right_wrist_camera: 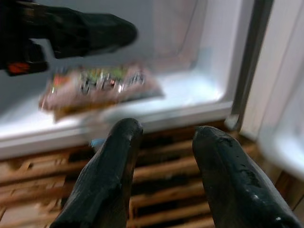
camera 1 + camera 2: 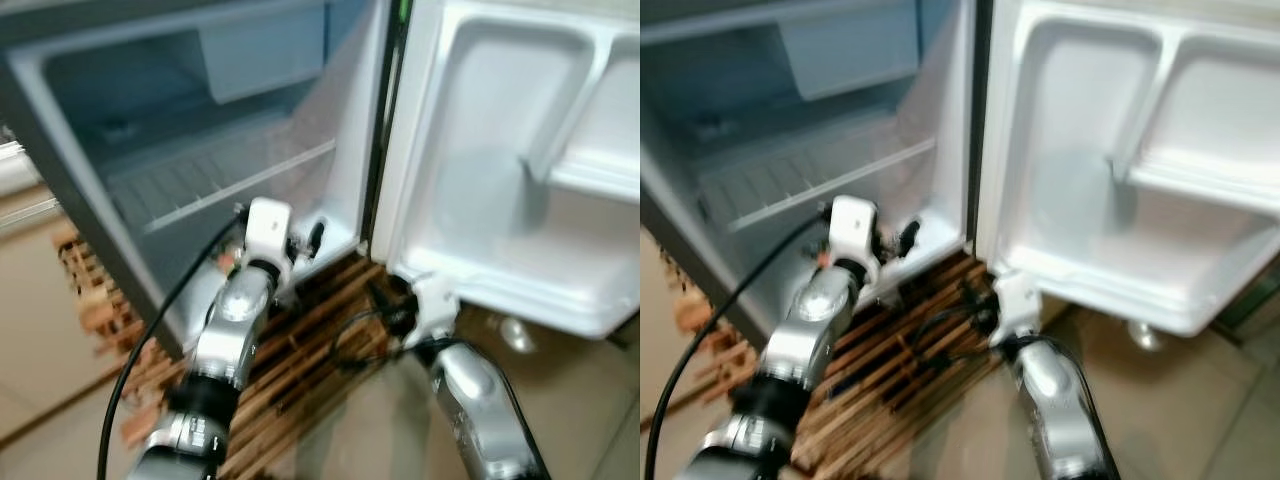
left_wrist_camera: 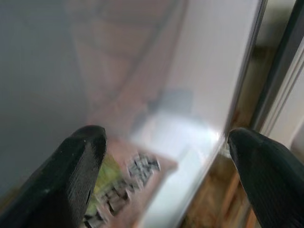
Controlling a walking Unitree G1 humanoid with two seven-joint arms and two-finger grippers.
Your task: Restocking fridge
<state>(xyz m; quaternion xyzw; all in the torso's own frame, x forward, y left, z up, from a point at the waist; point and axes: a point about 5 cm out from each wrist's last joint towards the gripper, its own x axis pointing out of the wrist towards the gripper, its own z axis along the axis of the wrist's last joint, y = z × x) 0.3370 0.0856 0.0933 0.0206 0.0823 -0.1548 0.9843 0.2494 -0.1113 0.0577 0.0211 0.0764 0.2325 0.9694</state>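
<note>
A small fridge (image 2: pixel 352 150) stands open, its door (image 2: pixel 480 210) swung to the right. A flat printed snack packet (image 1: pixel 99 88) lies on the white fridge floor near the front lip. My left gripper (image 2: pixel 306 240) reaches in low over that floor. It is open, its fingers (image 3: pixel 78 166) set wide apart above the packet (image 3: pixel 126 187) and not touching it. My right gripper (image 1: pixel 164 130) hovers outside, below the fridge's front edge and near the door hinge. It is open with nothing between its fingers.
A wire shelf (image 2: pixel 230 180) crosses the fridge above the floor. The door has moulded white bins (image 2: pixel 520 270). The fridge rests on a slatted wooden pallet (image 2: pixel 300 345). Tan tiled floor (image 2: pixel 590 400) lies to the right, and a black cable (image 2: pixel 150 330) runs along my left arm.
</note>
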